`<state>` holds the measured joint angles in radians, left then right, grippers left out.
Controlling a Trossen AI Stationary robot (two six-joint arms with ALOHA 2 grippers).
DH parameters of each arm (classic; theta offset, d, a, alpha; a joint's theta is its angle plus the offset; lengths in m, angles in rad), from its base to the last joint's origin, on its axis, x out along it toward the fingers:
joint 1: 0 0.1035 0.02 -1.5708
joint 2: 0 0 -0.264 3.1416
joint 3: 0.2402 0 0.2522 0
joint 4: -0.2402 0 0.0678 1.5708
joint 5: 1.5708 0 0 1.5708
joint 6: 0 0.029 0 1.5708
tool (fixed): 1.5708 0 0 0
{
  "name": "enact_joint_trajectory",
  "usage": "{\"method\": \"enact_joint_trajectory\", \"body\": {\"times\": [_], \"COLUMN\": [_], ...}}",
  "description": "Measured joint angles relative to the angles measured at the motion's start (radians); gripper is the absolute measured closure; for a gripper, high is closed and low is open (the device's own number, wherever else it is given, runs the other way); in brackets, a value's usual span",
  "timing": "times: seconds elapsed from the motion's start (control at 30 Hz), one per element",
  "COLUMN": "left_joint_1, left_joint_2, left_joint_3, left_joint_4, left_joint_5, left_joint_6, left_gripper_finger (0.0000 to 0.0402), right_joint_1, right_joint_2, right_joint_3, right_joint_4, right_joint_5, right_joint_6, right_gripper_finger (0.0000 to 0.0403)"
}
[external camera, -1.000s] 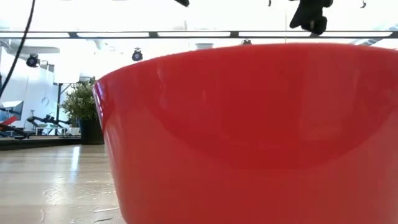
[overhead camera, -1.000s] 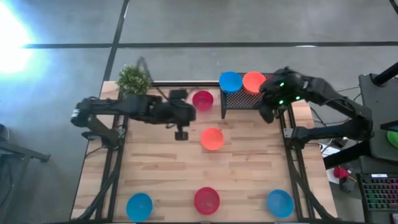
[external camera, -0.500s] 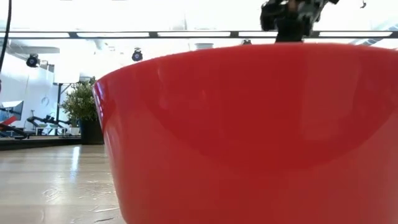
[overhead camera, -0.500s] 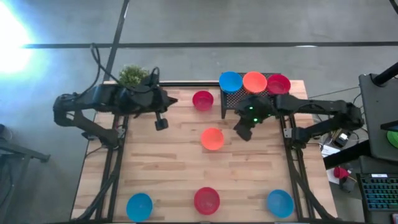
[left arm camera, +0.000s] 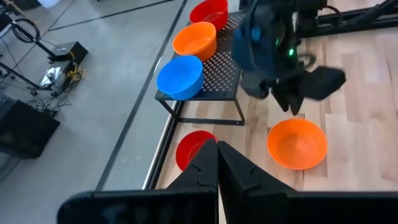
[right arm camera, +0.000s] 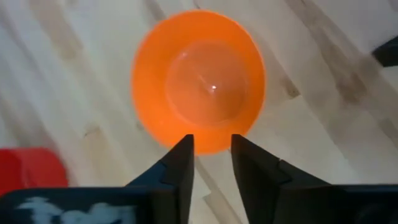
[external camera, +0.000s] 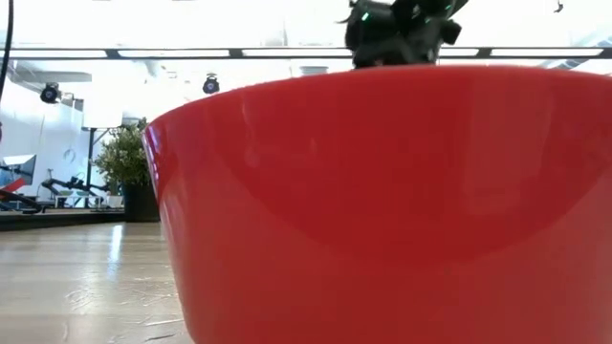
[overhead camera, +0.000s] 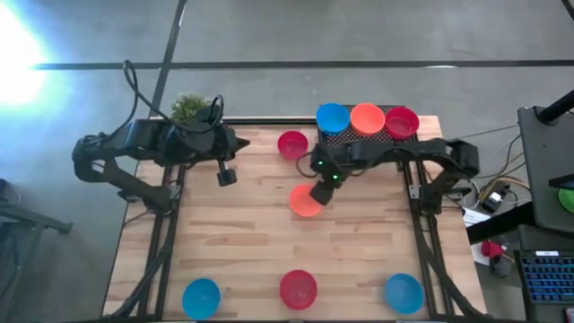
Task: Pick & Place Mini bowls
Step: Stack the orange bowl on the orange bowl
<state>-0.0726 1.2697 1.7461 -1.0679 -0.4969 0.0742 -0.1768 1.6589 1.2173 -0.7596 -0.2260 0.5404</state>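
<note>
An orange mini bowl (overhead camera: 303,203) (right arm camera: 199,81) rests on its base on the wooden table, near the middle. My right gripper (overhead camera: 320,191) (right arm camera: 211,144) hangs open just above it, pointing steeply down, with both fingers still above its rim and not touching it. Blue (overhead camera: 333,117), orange (overhead camera: 367,117) and red (overhead camera: 401,121) bowls sit side by side on a black mesh stand (overhead camera: 345,144) at the far edge. Another red bowl (overhead camera: 292,144) (left arm camera: 189,149) sits on the table left of the stand. My left gripper (overhead camera: 226,177) (left arm camera: 217,152) is shut on nothing, raised over the table's left part.
Along the near edge stand a blue bowl (overhead camera: 201,297), a red bowl (overhead camera: 298,289) and another blue bowl (overhead camera: 404,292). The red one (external camera: 382,210) fills the low view. A small potted plant (overhead camera: 192,109) stands at the far left corner. Bare wood lies between the bowls.
My right gripper has swung from over the stand's right end toward the table's middle and come down over the orange bowl. A red bowl now shows on the stand where it had been. My left gripper has drawn back toward the table's left edge and risen a little.
</note>
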Motion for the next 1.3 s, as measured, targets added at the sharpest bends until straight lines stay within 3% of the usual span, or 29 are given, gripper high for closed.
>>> {"method": "enact_joint_trajectory", "body": {"times": [0.37, 0.6, 0.97, 1.3], "left_joint_1": [0.000, 0.000, 0.000, 0.000], "left_joint_2": [0.000, 0.000, 0.000, 0.000], "left_joint_3": [0.000, 0.000, 0.000, 0.000], "left_joint_4": [-0.025, -0.029, -0.029, -0.031], "left_joint_5": [0.001, 0.001, 0.002, 0.002], "left_joint_6": [0.000, 0.000, -0.001, -0.003], "left_gripper_finger": [0.0401, 0.0401, 0.0401, 0.0401], "right_joint_1": [0.000, 0.000, 0.002, 0.002], "right_joint_2": [0.214, 0.215, 0.234, 0.233], "right_joint_3": [0.156, 0.234, 0.222, 0.203], "right_joint_4": [-0.146, -0.208, -0.221, -0.178], "right_joint_5": [-0.006, 0.065, 0.159, 0.167], "right_joint_6": [-0.047, -0.099, -0.122, -0.101], "right_gripper_finger": [0.0259, 0.0266, 0.0269, 0.0274]}}
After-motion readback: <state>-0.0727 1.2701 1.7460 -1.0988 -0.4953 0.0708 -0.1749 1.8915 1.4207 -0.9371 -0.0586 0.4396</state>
